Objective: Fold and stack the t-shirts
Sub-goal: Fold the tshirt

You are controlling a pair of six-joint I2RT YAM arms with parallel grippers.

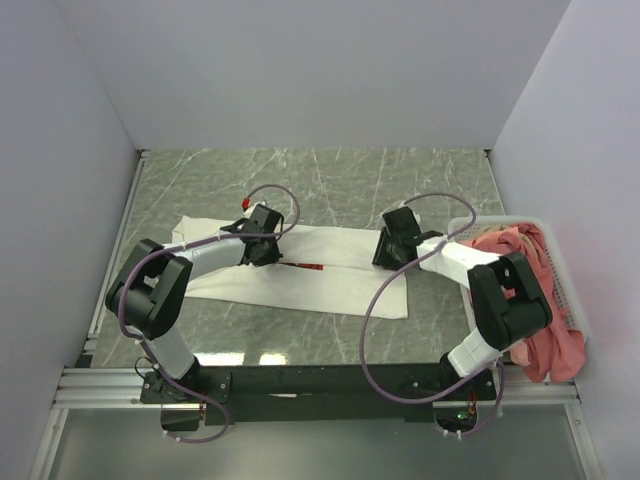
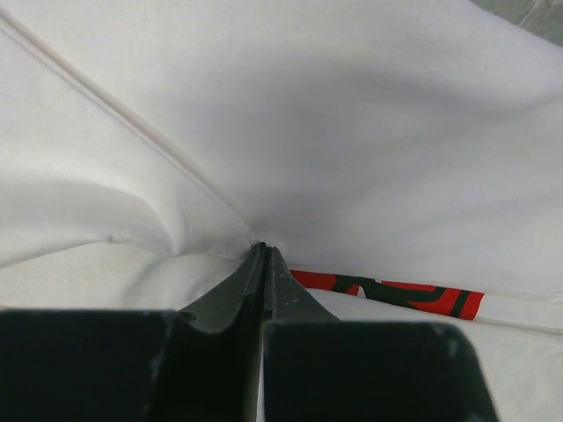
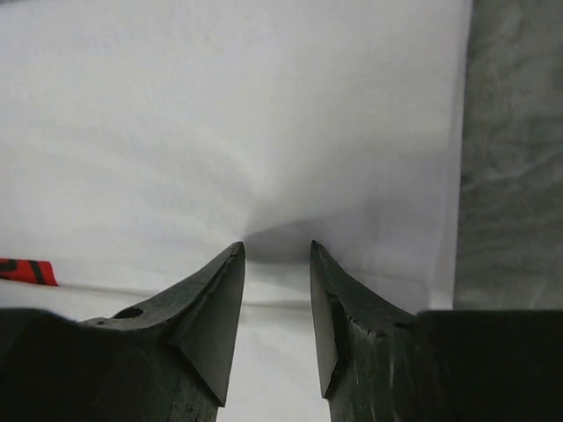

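Observation:
A white t-shirt [image 1: 330, 285] lies spread flat across the middle of the table, with a strip of its red print [image 1: 308, 266] showing at a fold. My left gripper [image 1: 262, 255] is down on the shirt's left half. In the left wrist view its jaws [image 2: 264, 248] are shut on a pinch of white cloth [image 2: 334, 132], and creases run out from the tips beside the red print [image 2: 387, 294]. My right gripper [image 1: 385, 258] stands on the shirt's right half. Its jaws [image 3: 276, 248] are open, tips resting on the white cloth [image 3: 220, 114] with only creased cloth between them.
A white slatted basket [image 1: 562, 262] stands at the right edge of the table, holding a heap of salmon-pink t-shirts [image 1: 520, 250] that hangs over its front. Green marble tabletop [image 3: 510, 158] shows just past the shirt's right edge. Walls close in on three sides.

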